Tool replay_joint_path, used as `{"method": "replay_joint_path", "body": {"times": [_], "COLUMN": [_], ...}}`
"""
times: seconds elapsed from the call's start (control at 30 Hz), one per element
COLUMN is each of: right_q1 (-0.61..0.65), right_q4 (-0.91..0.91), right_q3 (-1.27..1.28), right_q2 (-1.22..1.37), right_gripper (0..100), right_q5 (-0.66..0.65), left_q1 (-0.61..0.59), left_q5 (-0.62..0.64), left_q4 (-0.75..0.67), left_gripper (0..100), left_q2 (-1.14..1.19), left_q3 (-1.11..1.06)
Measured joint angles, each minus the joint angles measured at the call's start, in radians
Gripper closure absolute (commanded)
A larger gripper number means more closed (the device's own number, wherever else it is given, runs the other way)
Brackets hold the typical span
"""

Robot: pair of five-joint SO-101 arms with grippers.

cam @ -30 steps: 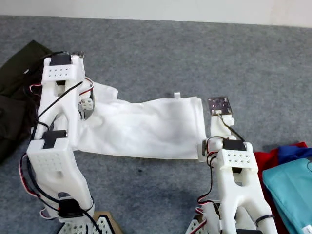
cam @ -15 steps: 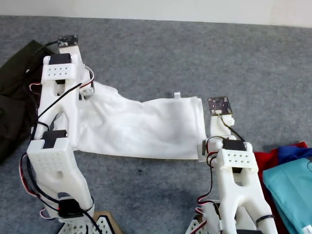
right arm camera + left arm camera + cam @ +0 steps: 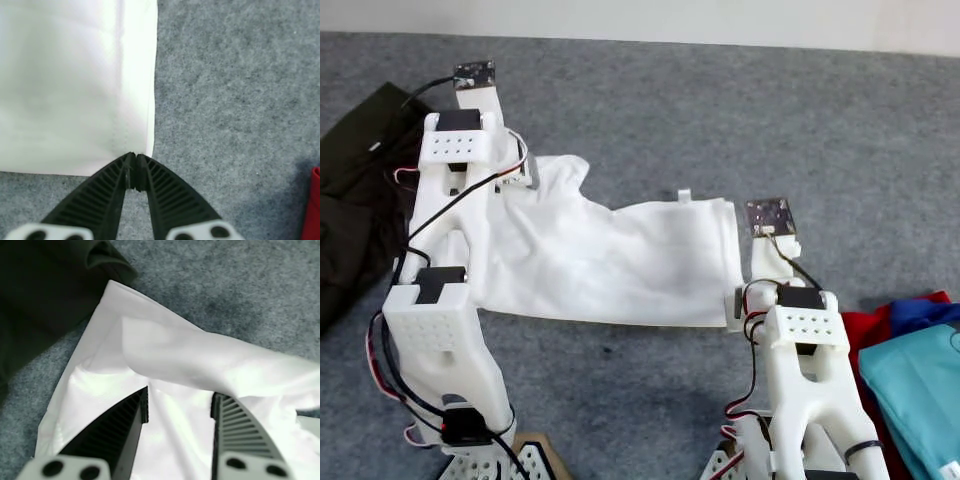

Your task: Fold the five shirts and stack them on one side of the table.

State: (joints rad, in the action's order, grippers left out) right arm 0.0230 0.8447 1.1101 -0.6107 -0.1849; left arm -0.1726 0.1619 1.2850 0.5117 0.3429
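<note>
A white shirt [image 3: 610, 265] is lying flat on the middle of the grey tabletop [image 3: 720, 110], its long axis running from the left side to the right side between the two arms. Its straight hem is pointing to the right, and the crumpled shoulder end is pointing to the left, with one sleeve [image 3: 560, 172] sticking out toward the far edge. The left gripper [image 3: 180, 400] is hanging over that shoulder end with its fingers partly open; white cloth is lying between and under them, and a loose fold is crossing just beyond the tips. The right gripper [image 3: 135, 162] is sitting at the near right corner of the hem with its fingers pressed together, the tips touching the cloth right at its edge; whether any cloth is caught between them is not clear. A dark shirt [image 3: 350, 200] is lying bunched at the left edge, just beside the white one. At the near right corner, a teal shirt [image 3: 915, 390] is resting on top of a blue shirt [image 3: 920, 312] and a red shirt [image 3: 865, 335].
</note>
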Motion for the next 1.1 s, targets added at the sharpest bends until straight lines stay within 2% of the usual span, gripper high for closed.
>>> {"method": "replay_joint_path", "body": {"times": [0.13, 0.33, 0.47, 0.77, 1.1], "right_q1": [0.0, 0.0, 0.0, 0.0, 0.0], "right_q4": [0.0, 0.0, 0.0, 0.0, 0.0], "right_q3": [0.0, 0.0, 0.0, 0.0, 0.0], "right_q2": [0.0, 0.0, 0.0, 0.0, 0.0], "right_gripper": [97.9, 97.9, 97.9, 97.9, 97.9], "right_q5": [0.0, 0.0, 0.0, 0.0, 0.0], "left_q1": [0.002, 0.002, -0.021, -0.035, 0.02], "left_q5": [0.0, 0.0, 0.0, 0.0, 0.0], "left_q4": [0.008, 0.126, 0.146, 0.084, -0.029], "left_gripper": [77, 77, 77, 77, 77], "left_q2": [0.0, 0.0, 0.0, 0.0, 0.063], "left_q3": [0.014, 0.046, 0.041, 0.091, 0.101]}}
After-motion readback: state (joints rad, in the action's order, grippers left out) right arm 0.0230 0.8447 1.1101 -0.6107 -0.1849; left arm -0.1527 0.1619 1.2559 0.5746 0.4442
